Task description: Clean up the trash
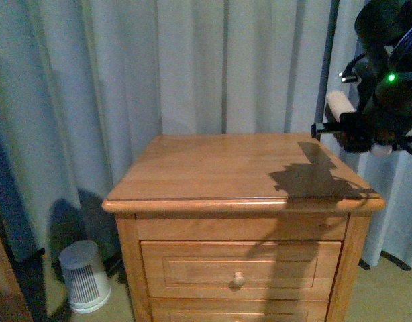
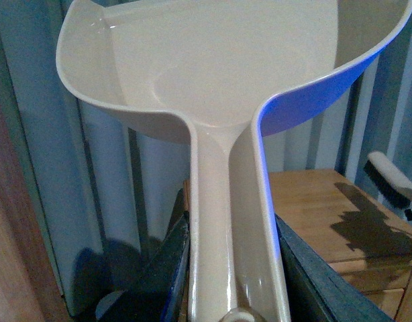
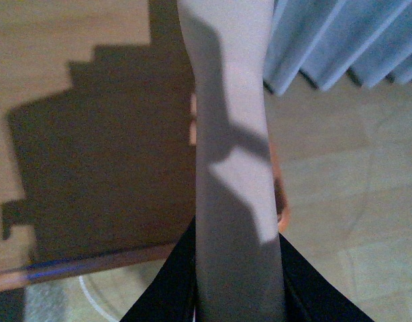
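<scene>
My left gripper (image 2: 233, 268) is shut on the long handle of the pinkish-beige dustpan (image 2: 219, 67), whose scoop fills the upper part of the left wrist view; this arm does not show in the front view. My right gripper (image 1: 359, 133) hangs at the right rear corner of the wooden nightstand (image 1: 213, 171), just above its top. It is shut on the hand brush (image 1: 339, 107), a whitish handle with dark bristles. The right wrist view shows the right gripper (image 3: 236, 282) clamped on that brush's handle (image 3: 233, 168). The brush (image 2: 392, 181) also shows in the left wrist view. The trash is out of view.
Pale curtains (image 1: 192, 67) hang close behind the nightstand. A drawer with a round knob (image 1: 238, 278) faces front. A white slotted bin (image 1: 85, 275) stands on the floor at the left. Beyond the nightstand's right edge is bare floor (image 3: 353, 201).
</scene>
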